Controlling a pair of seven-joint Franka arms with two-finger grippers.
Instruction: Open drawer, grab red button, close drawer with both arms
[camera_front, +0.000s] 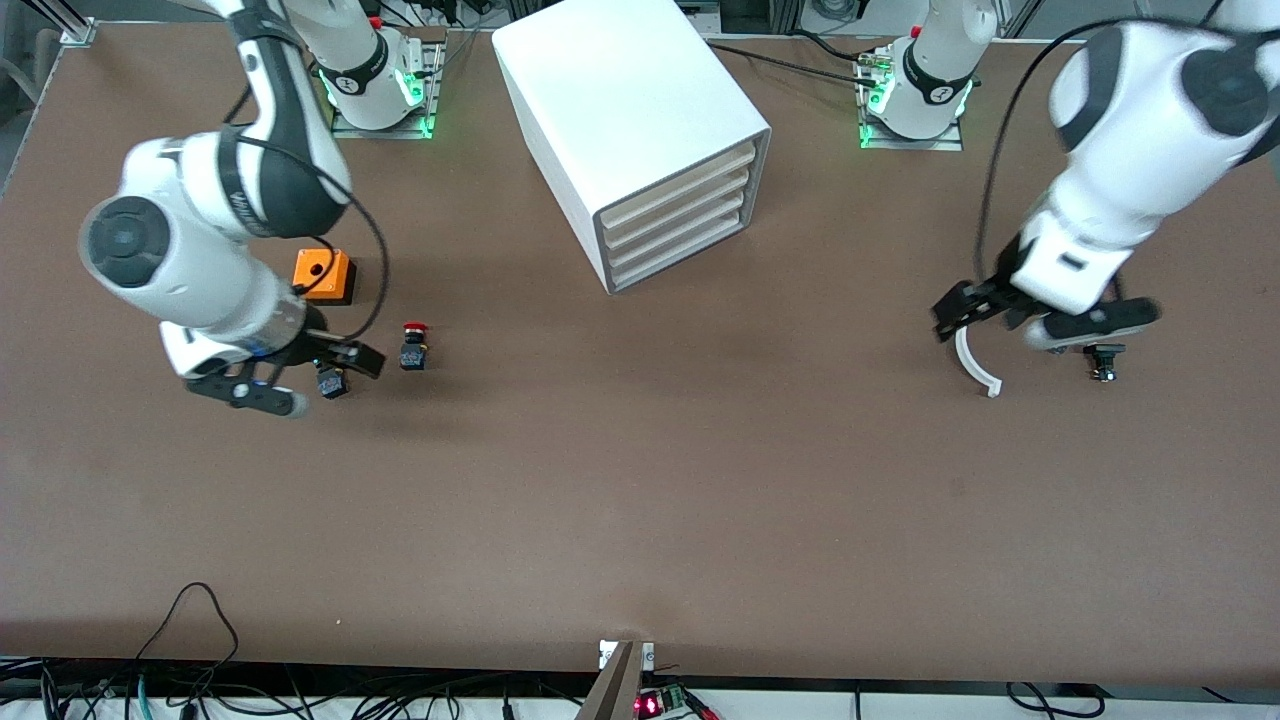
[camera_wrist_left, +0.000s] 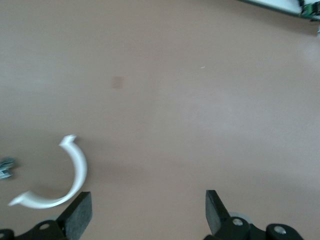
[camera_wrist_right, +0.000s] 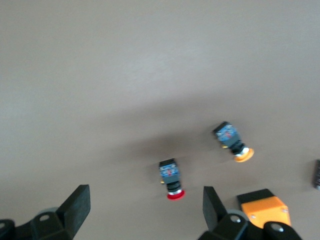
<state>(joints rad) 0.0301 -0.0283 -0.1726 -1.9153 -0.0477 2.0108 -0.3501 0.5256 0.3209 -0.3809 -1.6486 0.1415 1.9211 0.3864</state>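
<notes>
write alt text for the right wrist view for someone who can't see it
The right gripper, fingers open, hangs over the brown table above a red-capped button lying on its side. A yellow-capped button and an orange box sit beside it.

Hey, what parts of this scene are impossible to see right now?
- Drawer contents: front view, all four drawers shut.
- Orange-capped button: front view, right gripper partly covers it.
- Small black part: front view, partly under left gripper; cut off in left wrist view.

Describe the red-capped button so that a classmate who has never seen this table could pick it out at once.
Find the orange box toward the right arm's end of the table. The button lies beside it, nearer the front camera. Its cap is red; the neighbouring button has an orange-yellow one.
</notes>
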